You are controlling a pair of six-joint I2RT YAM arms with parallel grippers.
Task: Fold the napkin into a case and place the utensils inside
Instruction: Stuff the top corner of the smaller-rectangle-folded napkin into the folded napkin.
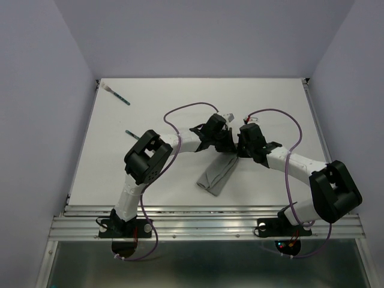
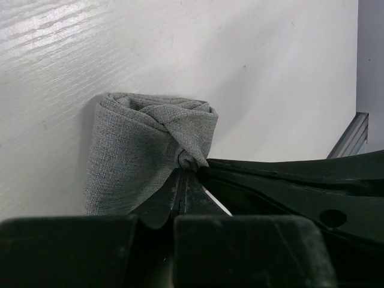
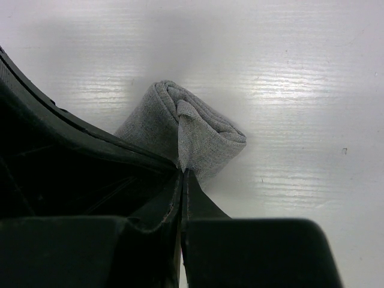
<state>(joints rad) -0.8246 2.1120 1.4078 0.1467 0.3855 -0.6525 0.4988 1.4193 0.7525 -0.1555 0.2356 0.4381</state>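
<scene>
Now my left gripper [image 2: 185, 170] and right gripper [image 3: 182, 171] both pinch the napkin [image 2: 132, 150] at its far end. Uneven pulling would probably undo its fold.

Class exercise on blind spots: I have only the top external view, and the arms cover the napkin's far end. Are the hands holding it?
Observer: In the left wrist view, the left hand is shut, pinching a fold of the napkin.
Operator: And the right?
Observer: The right hand is shut as well, pinching a small flap of the cloth.
Operator: How does that end look?
Observer: Several layers, rolled over one another.
</scene>
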